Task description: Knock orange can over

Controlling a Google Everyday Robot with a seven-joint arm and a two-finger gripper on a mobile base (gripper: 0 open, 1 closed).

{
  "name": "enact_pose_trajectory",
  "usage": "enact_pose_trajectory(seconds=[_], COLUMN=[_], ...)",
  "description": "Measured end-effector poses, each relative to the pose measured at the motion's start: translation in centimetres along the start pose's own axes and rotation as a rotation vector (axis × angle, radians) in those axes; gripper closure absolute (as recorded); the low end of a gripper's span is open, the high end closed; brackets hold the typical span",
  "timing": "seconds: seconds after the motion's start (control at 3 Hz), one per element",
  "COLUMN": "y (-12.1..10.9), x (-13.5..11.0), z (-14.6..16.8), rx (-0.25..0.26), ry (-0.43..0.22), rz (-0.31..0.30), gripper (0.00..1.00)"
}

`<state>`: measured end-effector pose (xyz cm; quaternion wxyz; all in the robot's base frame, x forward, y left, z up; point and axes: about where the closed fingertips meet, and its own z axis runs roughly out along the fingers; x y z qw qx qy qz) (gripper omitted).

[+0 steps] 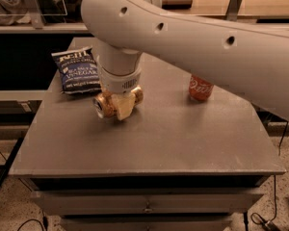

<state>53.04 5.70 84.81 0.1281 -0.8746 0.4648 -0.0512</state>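
The orange can [104, 105], pale golden-orange with a silver top, lies on its side on the grey table [154, 143], left of centre, with its silver end pointing front-left. My gripper [120, 106] comes straight down from the thick white arm and sits right over the can's middle, covering part of it. The can's right end shows past the gripper.
A deeper red-orange can with white script [201, 88] stands upright at the right, partly behind my arm. A dark blue chip bag [77, 70] lies flat at the back left. Table edges lie close on the left and front. Shelving stands behind.
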Motion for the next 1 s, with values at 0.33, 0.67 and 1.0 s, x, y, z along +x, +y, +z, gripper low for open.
enact_pose_trajectory(seconds=[0.33,0.67,1.0], y=[0.06,-0.16,-0.18], x=[-0.14,-0.10,-0.07], z=[0.05,-0.79,-0.85], rx=[-0.012,-0.019,-0.019], ry=[0.000,-0.013,-0.016], rz=[-0.004,-0.013,-0.013], gripper=[0.12,0.00,0.00])
